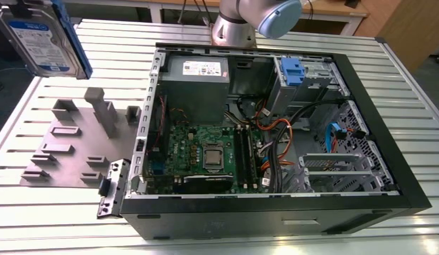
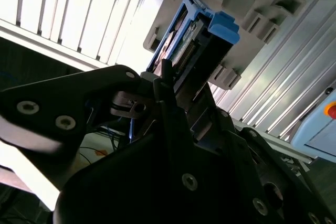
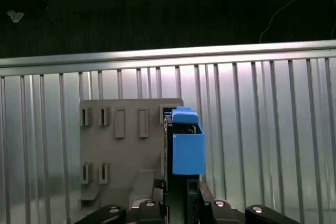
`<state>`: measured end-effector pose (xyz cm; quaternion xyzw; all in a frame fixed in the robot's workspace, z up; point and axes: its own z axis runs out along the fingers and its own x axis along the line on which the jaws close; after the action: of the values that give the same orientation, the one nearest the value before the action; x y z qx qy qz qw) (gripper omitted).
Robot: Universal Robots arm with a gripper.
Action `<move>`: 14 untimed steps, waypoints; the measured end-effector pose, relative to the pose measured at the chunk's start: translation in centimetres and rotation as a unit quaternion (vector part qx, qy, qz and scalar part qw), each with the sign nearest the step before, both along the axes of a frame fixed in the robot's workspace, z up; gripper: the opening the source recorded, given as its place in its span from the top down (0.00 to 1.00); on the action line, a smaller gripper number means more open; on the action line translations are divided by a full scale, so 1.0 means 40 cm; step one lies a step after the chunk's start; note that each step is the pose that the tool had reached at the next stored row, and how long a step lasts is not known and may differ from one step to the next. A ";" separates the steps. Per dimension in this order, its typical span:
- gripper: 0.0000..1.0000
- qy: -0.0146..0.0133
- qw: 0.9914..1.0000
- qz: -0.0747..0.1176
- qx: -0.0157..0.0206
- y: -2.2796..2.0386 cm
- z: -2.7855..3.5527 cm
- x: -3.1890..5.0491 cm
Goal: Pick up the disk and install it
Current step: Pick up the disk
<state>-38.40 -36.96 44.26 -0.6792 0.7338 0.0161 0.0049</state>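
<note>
The disk (image 1: pixel 41 41), a silver-grey hard drive with a white-and-blue label and blue rails, hangs in the air at the exterior view's upper left, above the slatted table and clear of the grey fixture plate (image 1: pixel 77 143). In both wrist views my gripper (image 2: pixel 170 85) (image 3: pixel 181 205) is shut on the disk (image 2: pixel 195 38), whose blue end handle (image 3: pixel 187 148) points away from the wrist. Below it lies the grey fixture plate (image 3: pixel 118 145) with its empty slots.
An open black computer case (image 1: pixel 389 175) lies on the table to the exterior view's right. Inside are the motherboard (image 1: pixel 205 154), a grey power-supply box (image 1: pixel 196 79), another blue-handled drive carrier (image 1: pixel 292 71) and loose cables. The arm's base (image 1: pixel 237 24) stands behind the case.
</note>
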 end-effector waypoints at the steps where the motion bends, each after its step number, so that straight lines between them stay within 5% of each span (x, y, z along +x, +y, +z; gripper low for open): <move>1: 0.65 0.000 1.000 0.000 0.000 0.000 0.010 0.000; 7: 0.65 0.000 1.000 0.000 0.000 0.000 0.063 0.000; 14: 0.65 0.000 1.000 0.000 0.000 0.000 0.075 0.000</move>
<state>-38.40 -36.96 47.25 -0.6792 0.7338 0.0161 0.0050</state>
